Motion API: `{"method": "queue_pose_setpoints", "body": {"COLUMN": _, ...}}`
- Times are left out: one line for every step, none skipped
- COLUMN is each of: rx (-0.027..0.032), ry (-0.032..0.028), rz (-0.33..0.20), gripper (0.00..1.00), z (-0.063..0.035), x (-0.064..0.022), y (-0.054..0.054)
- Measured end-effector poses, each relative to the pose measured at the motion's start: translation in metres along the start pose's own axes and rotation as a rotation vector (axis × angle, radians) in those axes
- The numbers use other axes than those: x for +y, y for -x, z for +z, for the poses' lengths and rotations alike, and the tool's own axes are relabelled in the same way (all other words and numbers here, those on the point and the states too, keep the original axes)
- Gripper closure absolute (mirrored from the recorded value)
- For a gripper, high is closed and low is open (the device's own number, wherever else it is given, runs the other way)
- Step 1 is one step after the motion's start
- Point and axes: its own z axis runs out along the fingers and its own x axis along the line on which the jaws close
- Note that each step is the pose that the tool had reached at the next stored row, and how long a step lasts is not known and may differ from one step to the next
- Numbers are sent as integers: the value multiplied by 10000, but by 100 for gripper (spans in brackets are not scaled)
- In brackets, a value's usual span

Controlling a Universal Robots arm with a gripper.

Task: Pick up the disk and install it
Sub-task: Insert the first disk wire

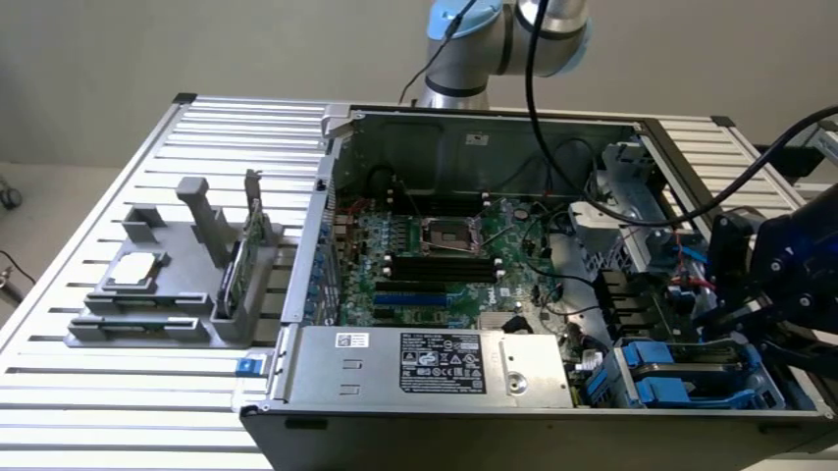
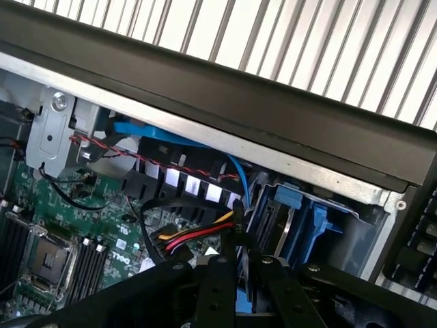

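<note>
You had arm (image 1: 488, 44) up at top of exterior view: silver links, blue-capped joint. Wrist (image 1: 792, 260) sat low at exterior view's right, its dark housing tilted. Gripper (image 1: 747, 324) pointed downward from it. In wrist view, two black fingers (image 2: 217, 290) stood side by side, parallel, nearly together. Jaws were narrow, pinched on black end of cable with yellow and red wires. You had both fingers level, neither ahead of other.

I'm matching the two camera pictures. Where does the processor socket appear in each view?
Exterior view: the processor socket sits mid-case on the green board.
Wrist view: the socket lies on the same board, next to the black memory slots.
Shared landmark: those memory slots, alongside the socket in both.
</note>
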Motion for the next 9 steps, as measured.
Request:
{"method": "queue_pose_setpoints", "body": {"rx": -5, "ry": -2, "rz": -1, "gripper": 84, "z": 0, "x": -3, "y": 3}}
{"method": "queue_pose_setpoints", "body": {"rx": -7, "ry": -2, "rz": 0, "gripper": 84, "z": 1, "x": -6, "y": 4}}
{"method": "queue_pose_setpoints", "body": {"rx": -9, "ry": -3, "rz": 1, "gripper": 84, "z": 1, "x": -9, "y": 6}}
{"method": "queue_pose_setpoints", "body": {"rx": -8, "ry": -2, "rz": 8, "gripper": 84, "z": 2, "x": -14, "y": 6}}
{"method": "queue_pose_setpoints", "body": {"rx": -10, "ry": 2, "rz": 30, "gripper": 84, "z": 2, "x": -17, "y": 5}}
{"method": "queue_pose_setpoints", "body": {"rx": -12, "ry": 7, "rz": 82, "gripper": 84, "z": 2, "x": -16, "y": 6}}
{"method": "queue_pose_setpoints", "body": {"rx": -9, "ry": 8, "rz": 164, "gripper": 84, "z": 2, "x": -16, "y": 5}}
{"method": "queue_pose_setpoints", "body": {"rx": -4, "ry": 5, "rz": 263, "gripper": 84, "z": 2, "x": -16, "y": 5}}
{"method": "queue_pose_setpoints", "body": {"rx": 0, "ry": -5, "rz": 366, "gripper": 84, "z": 2, "x": -17, "y": 5}}
